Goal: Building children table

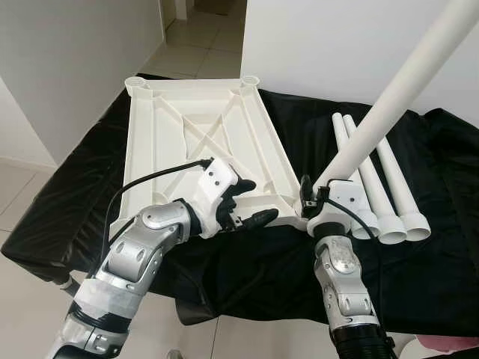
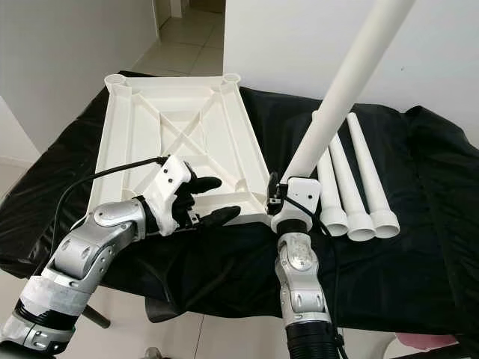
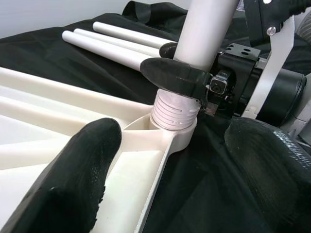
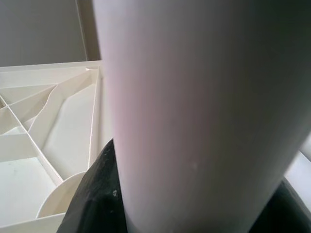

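Well, no writing or brand is showing on any part. An upturned white plastic tabletop [image 1: 202,142] — smooth, ribbed underneath with crossing braces and round corner sockets — is lying on a glossy black cloth [image 1: 419,224] spread over a low surface, its long axis running away from the robot. The right gripper [image 3: 180,73] is clamping its black fingers around a long white round leg [image 1: 397,90], just above the leg's ridged end. That end is sitting in the near right corner socket [image 3: 180,138], and the leg is leaning up and away to the right rather than standing straight. The left gripper [image 1: 243,202] is hovering over the tabletop's near edge, its fingers spread apart and gripping nothing. Three more white legs [image 1: 382,187] — tapered tubes — are lying side by side on the cloth to the right, pointing away from the robot.
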### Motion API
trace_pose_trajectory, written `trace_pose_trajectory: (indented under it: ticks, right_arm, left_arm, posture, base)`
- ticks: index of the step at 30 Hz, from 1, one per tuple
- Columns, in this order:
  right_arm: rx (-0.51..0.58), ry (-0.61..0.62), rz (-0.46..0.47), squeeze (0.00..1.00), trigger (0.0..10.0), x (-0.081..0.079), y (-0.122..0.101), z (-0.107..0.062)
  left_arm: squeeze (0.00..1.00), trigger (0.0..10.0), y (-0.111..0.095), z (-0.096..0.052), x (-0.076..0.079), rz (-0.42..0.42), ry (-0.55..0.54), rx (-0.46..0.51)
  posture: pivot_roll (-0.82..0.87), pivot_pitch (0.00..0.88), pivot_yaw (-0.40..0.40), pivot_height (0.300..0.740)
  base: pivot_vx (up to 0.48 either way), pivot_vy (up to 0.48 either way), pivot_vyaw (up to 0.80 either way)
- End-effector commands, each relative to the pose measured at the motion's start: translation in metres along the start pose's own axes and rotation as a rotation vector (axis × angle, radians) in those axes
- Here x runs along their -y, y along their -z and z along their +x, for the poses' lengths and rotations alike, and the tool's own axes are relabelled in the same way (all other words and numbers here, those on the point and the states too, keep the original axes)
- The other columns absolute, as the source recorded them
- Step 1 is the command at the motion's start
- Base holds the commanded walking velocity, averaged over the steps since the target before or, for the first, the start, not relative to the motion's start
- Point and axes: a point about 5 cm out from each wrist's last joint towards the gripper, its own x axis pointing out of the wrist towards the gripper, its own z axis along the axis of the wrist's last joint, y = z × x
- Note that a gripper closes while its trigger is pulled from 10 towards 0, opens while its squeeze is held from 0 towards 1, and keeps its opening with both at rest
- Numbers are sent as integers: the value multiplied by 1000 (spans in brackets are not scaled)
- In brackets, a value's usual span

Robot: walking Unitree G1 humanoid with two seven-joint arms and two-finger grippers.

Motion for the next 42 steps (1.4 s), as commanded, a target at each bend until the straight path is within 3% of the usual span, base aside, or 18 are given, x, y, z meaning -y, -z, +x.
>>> trace_pose_trajectory:
  ticks: [1,3,8,13,21,22,26,27,28,33,41,42]
  right_arm:
    - [-201,42,-10,0,10000,8,36,-13]
    - [-260,67,-12,0,10000,7,43,-12]
    - [-268,86,-6,0,10000,7,42,-10]
    - [-65,53,-50,0,10000,5,-13,11]
    - [-61,35,-67,0,10000,2,-33,24]
    - [-50,-6,-85,0,10000,-1,-40,28]
    - [-53,-65,-101,0,10000,-4,-46,33]
    - [-52,-80,-105,0,10000,-4,-48,34]
    - [-57,-99,-111,0,10000,-4,-50,35]
    - [-65,-185,-160,0,10000,2,-62,47]
    - [-80,-277,-186,0,10000,4,-69,54]
    - [-89,-331,-198,0,10000,3,-70,54]
  left_arm:
    - [0,10000,0,-1,-1,12,-16,-5]
    - [0,10000,0,0,-1,14,-18,-4]
    - [0,10000,-1,0,-2,18,-22,-1]
    - [0,10000,-7,-1,-14,36,-64,6]
    - [0,10000,-15,1,-25,22,-91,24]
    - [1000,10000,-22,4,-27,29,-87,47]
    - [1000,10000,-35,7,-28,44,-88,82]
    - [627,10000,-39,8,-29,41,-83,98]
    - [0,10000,-44,9,-29,25,-75,117]
    - [0,10000,-76,17,-36,-31,-51,204]
    - [0,10000,-93,24,-41,-39,-40,232]
    - [0,10000,-96,26,-42,-41,-35,225]
  posture:
    - [31,42,-40,740]
    - [31,39,-40,740]
    - [30,40,-40,740]
    - [30,50,-41,740]
    - [29,53,-39,740]
    - [27,53,-37,740]
    - [25,54,-35,740]
    - [25,54,-35,740]
    - [26,53,-37,740]
    - [29,49,-38,740]
    - [34,42,-39,740]
    - [33,41,-35,740]
  base:
    - [0,0,0]
    - [0,0,0]
    - [0,0,0]
    - [0,0,0]
    - [0,0,0]
    - [0,0,0]
    - [0,0,0]
    - [0,0,0]
    - [0,0,0]
    - [0,0,0]
    - [0,0,0]
    - [0,0,0]
